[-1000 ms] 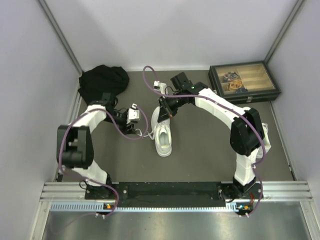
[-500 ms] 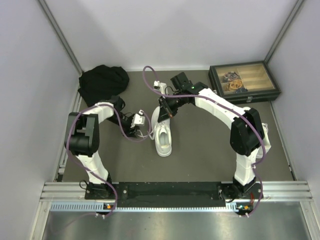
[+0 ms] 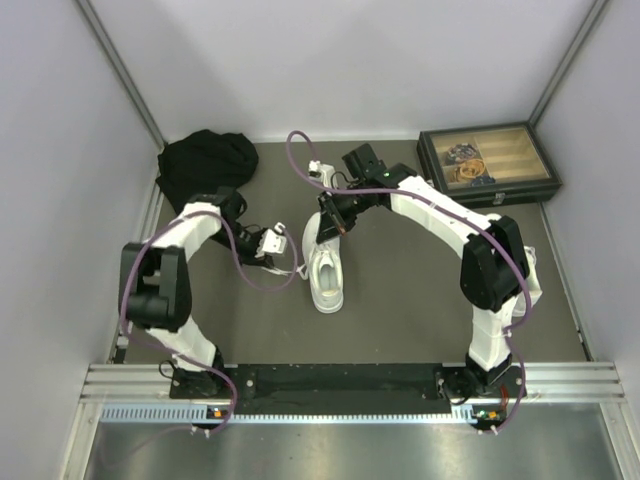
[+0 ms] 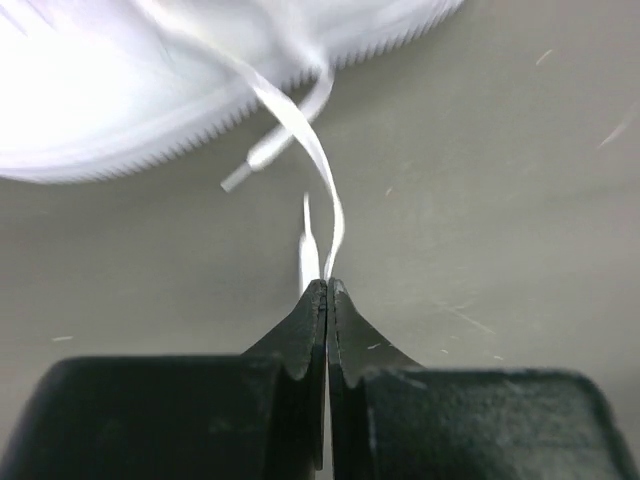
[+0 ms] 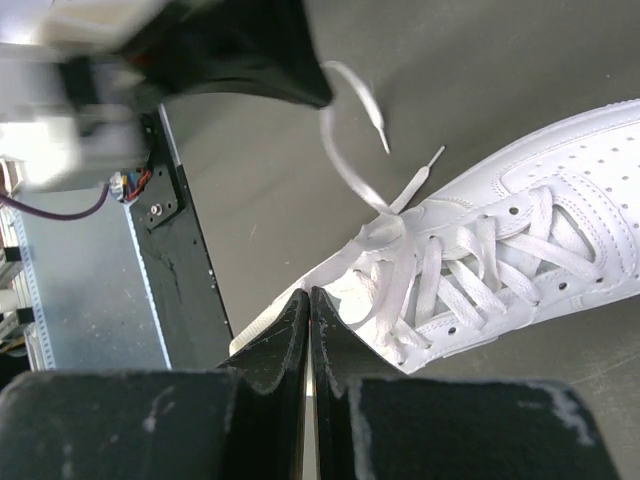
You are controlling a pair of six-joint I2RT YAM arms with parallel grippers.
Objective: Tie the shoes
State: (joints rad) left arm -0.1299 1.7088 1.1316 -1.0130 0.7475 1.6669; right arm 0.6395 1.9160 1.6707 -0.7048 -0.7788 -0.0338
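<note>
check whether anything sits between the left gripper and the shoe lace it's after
Nothing visible does: the left gripper is shut on the lace itself, which runs free above the table to the shoe.

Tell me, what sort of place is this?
Probably a robot test booth, not a home: two white-and-black robot arms bolted to a metal rail, plain grey panel walls around the dark table, and a lone white lace-up sneaker to practise on.
</note>
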